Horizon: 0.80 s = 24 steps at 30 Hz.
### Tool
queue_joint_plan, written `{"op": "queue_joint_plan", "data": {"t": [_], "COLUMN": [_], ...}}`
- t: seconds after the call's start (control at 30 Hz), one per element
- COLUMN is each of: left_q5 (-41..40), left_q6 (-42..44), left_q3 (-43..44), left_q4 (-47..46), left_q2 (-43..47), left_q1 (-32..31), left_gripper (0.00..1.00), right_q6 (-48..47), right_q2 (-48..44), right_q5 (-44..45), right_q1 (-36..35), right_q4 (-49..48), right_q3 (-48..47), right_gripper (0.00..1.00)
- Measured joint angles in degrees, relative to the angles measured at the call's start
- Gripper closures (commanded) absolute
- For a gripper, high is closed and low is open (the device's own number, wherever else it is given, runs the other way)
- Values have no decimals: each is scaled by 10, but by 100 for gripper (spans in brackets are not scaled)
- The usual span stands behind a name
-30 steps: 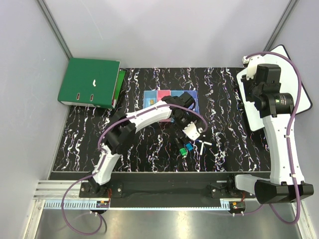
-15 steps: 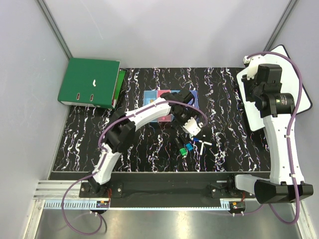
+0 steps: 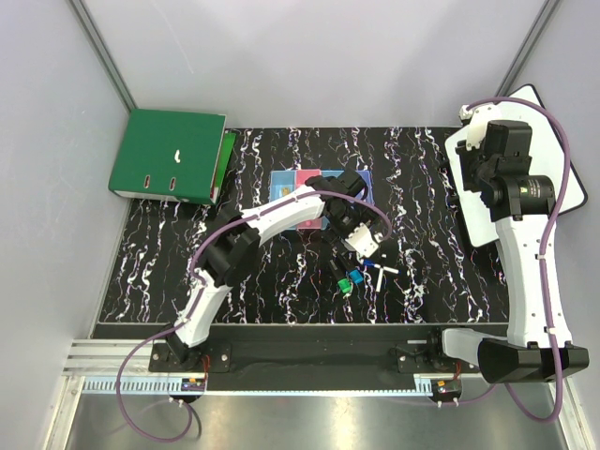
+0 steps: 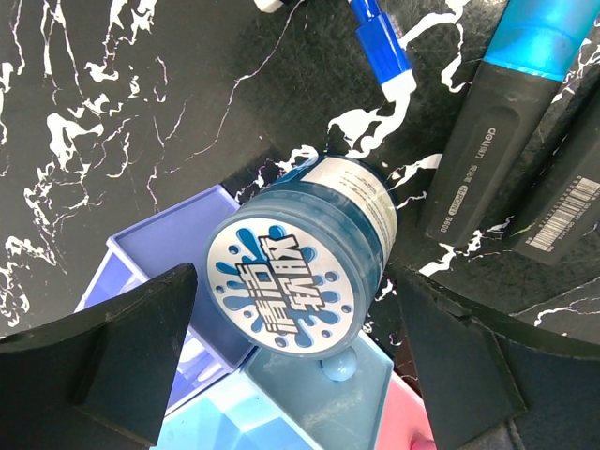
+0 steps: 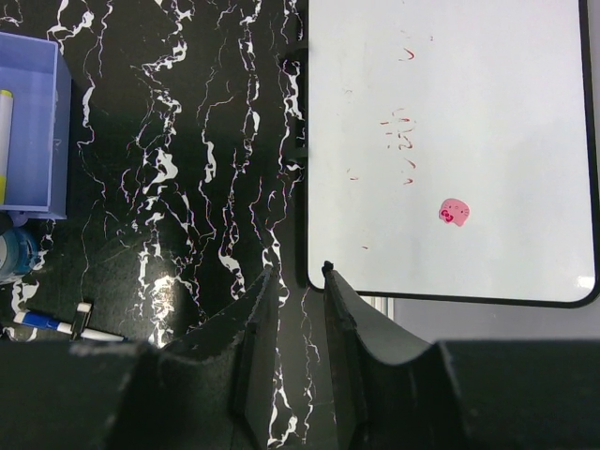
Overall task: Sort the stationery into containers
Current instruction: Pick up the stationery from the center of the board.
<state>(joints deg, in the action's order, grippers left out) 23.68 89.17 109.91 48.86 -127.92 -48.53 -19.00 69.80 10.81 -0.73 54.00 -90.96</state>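
Note:
In the left wrist view the round dark-blue jar lies tilted on the table, leaning on the rims of the purple-blue bin (image 4: 155, 248) and the light blue bin (image 4: 309, 412). My left gripper (image 3: 364, 246) is wide open; its fingers (image 4: 122, 347) stand either side of the jar without touching it. Black markers (image 4: 497, 122) and a white pen with a blue cap (image 4: 380, 42) lie just beyond. From above, the bins (image 3: 278, 176), markers (image 3: 349, 279) and pen (image 3: 382, 269) show; the jar is hidden under the gripper. My right gripper (image 5: 297, 274) is empty, jaws a narrow gap apart.
A green ring binder (image 3: 169, 155) lies at the back left. A white board with a black rim (image 5: 450, 141) lies at the right, under my right arm. The purple-blue bin (image 5: 28, 131) holds a pale item at its left side.
My left arm has shifted slightly over the bins and markers, with the gripper staying near the same spot. The right arm has not moved.

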Motion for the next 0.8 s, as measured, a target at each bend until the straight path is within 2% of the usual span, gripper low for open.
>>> {"op": "queue_joint_plan", "data": {"t": [0.33, 0.43, 0.5, 0.63, 0.8], "left_q5": [-2, -2, -3, -3, -3], "left_q6": [5, 7, 9, 12, 11], "left_q3": [0, 0, 0, 0, -3], "left_q4": [0, 0, 0, -3, -5], "left_q2": [-10, -14, -14, -14, -11], "left_q1": [-1, -2, -2, -2, -2], "left_gripper": [7, 11, 17, 42, 59], "right_q6": [6, 8, 8, 9, 9], "right_q2": [-2, -3, -4, -7, -9], "right_q5": [-10, -11, -12, -14, -17], "right_q1": [1, 1, 1, 1, 10], "right_q4": [1, 4, 4, 5, 6], "right_q3": [0, 0, 0, 0, 0], "right_gripper": [66, 66, 66, 66, 66]}}
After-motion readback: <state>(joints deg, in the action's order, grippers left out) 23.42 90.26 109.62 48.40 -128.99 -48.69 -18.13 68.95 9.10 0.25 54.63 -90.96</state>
